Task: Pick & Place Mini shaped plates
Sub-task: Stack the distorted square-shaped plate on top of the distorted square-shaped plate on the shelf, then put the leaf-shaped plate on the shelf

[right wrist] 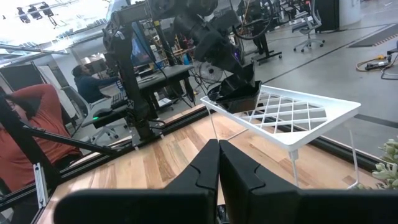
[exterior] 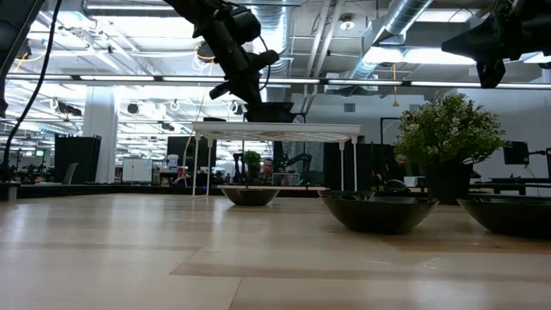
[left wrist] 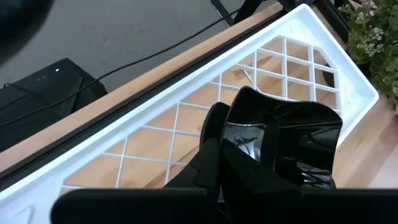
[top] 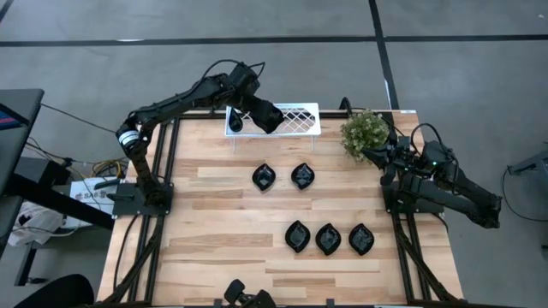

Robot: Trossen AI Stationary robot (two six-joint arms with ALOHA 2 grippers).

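Left gripper [top: 242,117] clamps 1 black plate [left wrist: 283,146] just above the white tray [top: 301,119]. 5 more plates [top: 327,239] lie on the table [top: 214,222], well away from it. Right gripper [right wrist: 217,163] is closed, empty, beside the plant [top: 366,133].

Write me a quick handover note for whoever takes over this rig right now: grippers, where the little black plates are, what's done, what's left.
Left gripper: shut on a black plate, held over the white lattice tray at the table's far edge.
Right gripper: shut, holding nothing, parked at the right side near the potted plant.
Plates: five sit on the wooden table, two in the middle row and three nearer the front.
Done: one plate lifted to the tray.
Left: set it down, then handle the other five.
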